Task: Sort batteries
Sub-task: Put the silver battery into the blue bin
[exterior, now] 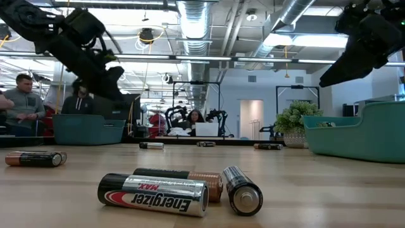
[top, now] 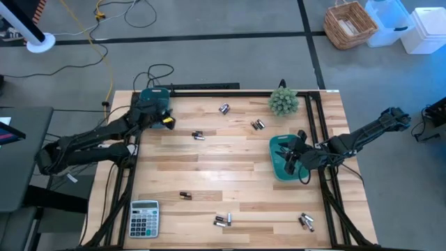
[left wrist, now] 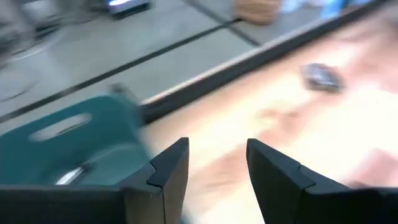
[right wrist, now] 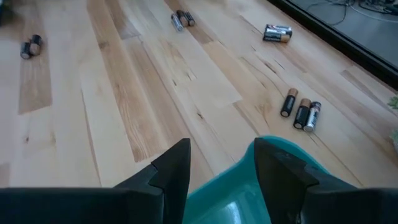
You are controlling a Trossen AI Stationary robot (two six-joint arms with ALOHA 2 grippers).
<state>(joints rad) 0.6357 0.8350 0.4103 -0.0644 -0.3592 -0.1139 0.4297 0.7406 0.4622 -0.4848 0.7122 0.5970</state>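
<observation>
Two teal plastic bins stand on the pale wooden table (top: 230,160), evidently one per battery size. The right gripper (right wrist: 216,163) hangs over the near-right bin's rim (top: 273,155), fingers parted and empty. The left gripper (left wrist: 216,163) hovers beside the far-left bin (left wrist: 68,140), likewise parted and empty. Small cylindrical batteries (top: 222,220) lie scattered over the table, flat, axes pointing variously; three beside the right bin (right wrist: 300,111) lie parallel.

A bin (top: 155,98) sits at the table's (top: 230,174) far left corner, another bin (top: 279,167) at the right edge, batteries (top: 222,220) scattered between, perhaps some inside; calculator (top: 144,218) near-left corner.
</observation>
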